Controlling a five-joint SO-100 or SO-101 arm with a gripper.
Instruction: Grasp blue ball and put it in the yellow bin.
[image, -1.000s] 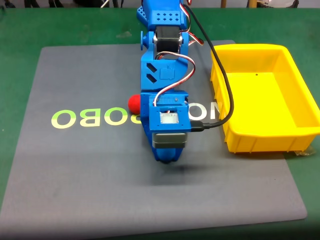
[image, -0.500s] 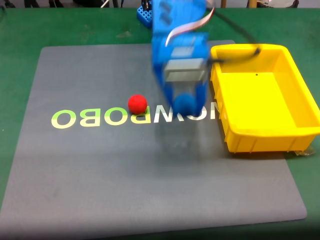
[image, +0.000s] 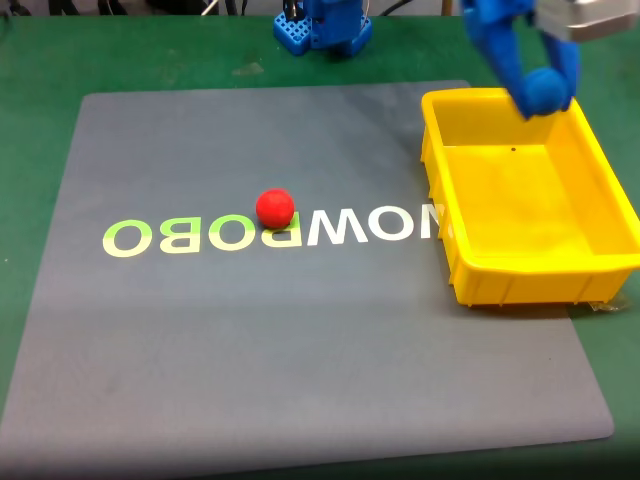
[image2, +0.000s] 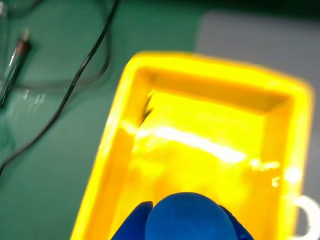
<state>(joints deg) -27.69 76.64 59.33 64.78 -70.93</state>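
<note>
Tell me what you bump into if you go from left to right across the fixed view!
Dark grey mat with pale lettering → small red ball → big yellow plastic bin → little blue ball held in the blue plastic gripper above the bin.

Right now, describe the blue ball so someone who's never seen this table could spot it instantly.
Find the yellow bin at the right edge of the grey mat in the fixed view. Above its far end, the end effector grips the blue ball. The red ball lies on the mat.
</note>
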